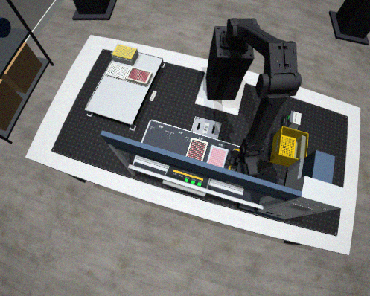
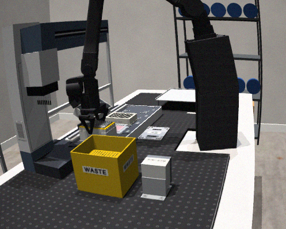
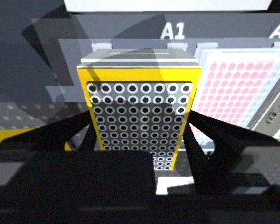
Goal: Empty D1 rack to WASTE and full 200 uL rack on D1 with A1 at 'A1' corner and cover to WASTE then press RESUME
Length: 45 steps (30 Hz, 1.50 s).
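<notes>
My gripper (image 3: 139, 111) (image 2: 90, 123) is shut on a yellow tip rack (image 3: 139, 115) (image 2: 102, 126), gripping its long sides. The rack's grey top shows rows of white-ringed tips. It sits low at the leftmost deck position, with its far short end toward the engraved A1 mark (image 3: 172, 31). I cannot tell whether it rests on the deck. The yellow WASTE bin (image 2: 105, 172) (image 1: 276, 150) stands just in front of it, with another yellow rack (image 2: 105, 153) (image 1: 287, 146) lying inside. The arm hides the held rack in the overhead view.
A pink well plate (image 3: 236, 90) (image 1: 217, 156) sits right beside the held rack, then a red reservoir (image 1: 196, 149). The blue gantry (image 1: 196, 167) spans the deck. A spare nest (image 2: 154, 134), a grey key box (image 2: 155, 175) and the shelf (image 1: 117, 100) with more labware are nearby.
</notes>
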Each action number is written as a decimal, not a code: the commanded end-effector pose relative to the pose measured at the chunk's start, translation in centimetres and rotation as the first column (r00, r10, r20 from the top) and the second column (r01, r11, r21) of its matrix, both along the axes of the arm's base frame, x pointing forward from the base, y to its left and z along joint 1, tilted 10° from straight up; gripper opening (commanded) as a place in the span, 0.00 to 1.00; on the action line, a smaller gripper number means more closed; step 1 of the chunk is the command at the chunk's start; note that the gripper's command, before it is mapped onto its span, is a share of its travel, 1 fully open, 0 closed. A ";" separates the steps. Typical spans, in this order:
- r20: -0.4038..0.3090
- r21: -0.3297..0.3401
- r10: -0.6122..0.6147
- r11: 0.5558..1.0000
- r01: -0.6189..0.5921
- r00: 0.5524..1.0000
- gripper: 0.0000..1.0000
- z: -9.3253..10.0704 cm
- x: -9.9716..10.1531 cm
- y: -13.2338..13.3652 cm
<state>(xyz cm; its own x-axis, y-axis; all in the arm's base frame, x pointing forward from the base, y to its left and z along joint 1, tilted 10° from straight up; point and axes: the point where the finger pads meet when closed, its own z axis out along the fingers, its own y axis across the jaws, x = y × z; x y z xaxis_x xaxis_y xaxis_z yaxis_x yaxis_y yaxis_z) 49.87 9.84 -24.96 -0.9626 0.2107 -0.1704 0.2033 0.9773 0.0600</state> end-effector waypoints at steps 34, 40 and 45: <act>-0.003 -0.003 0.000 1.000 0.000 1.000 1.00 -1.5 0.1 -0.6; -0.003 -0.003 0.000 1.000 0.000 1.000 1.00 -1.5 0.1 -0.6; -0.003 -0.003 0.000 1.000 0.000 1.000 1.00 -1.5 0.1 -0.6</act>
